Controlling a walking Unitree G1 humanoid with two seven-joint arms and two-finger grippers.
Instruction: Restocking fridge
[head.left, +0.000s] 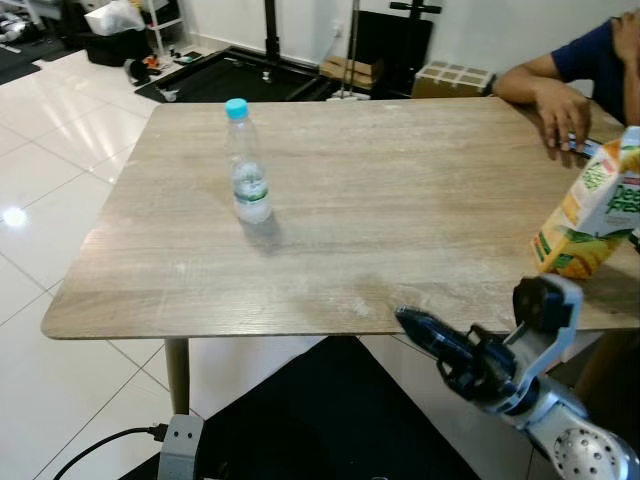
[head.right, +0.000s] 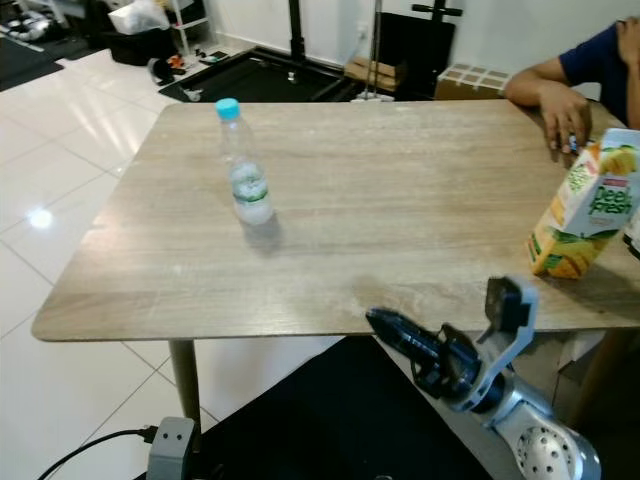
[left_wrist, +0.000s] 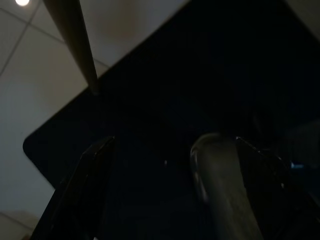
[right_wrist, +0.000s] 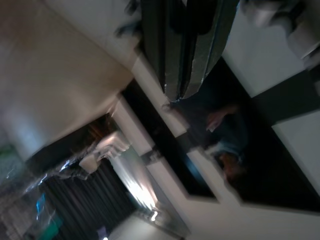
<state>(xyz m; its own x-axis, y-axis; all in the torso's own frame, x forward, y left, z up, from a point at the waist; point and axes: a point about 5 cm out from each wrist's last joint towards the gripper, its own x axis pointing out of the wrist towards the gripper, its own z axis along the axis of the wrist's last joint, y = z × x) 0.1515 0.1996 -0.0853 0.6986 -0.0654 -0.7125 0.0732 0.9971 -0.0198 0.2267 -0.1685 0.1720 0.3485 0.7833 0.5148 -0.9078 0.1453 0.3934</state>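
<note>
A clear water bottle (head.left: 247, 165) with a blue cap stands upright on the left half of the wooden table (head.left: 400, 200). An orange juice carton (head.left: 590, 215) stands tilted at the table's right edge. My right gripper (head.left: 405, 320) hovers just below and in front of the table's front edge, to the right of the middle. It points left with its fingers (right_wrist: 182, 90) pressed together and holds nothing. In the dark left wrist view my left gripper (left_wrist: 170, 190) hangs low over a black mat, its two fingers apart and nothing between them.
A person sits at the far right corner with a hand (head.left: 560, 125) resting on the table. A black mat (head.left: 330, 420) lies on the white tiled floor under the table. A table leg (head.left: 177, 375) stands at the front left. Equipment and boxes line the back wall.
</note>
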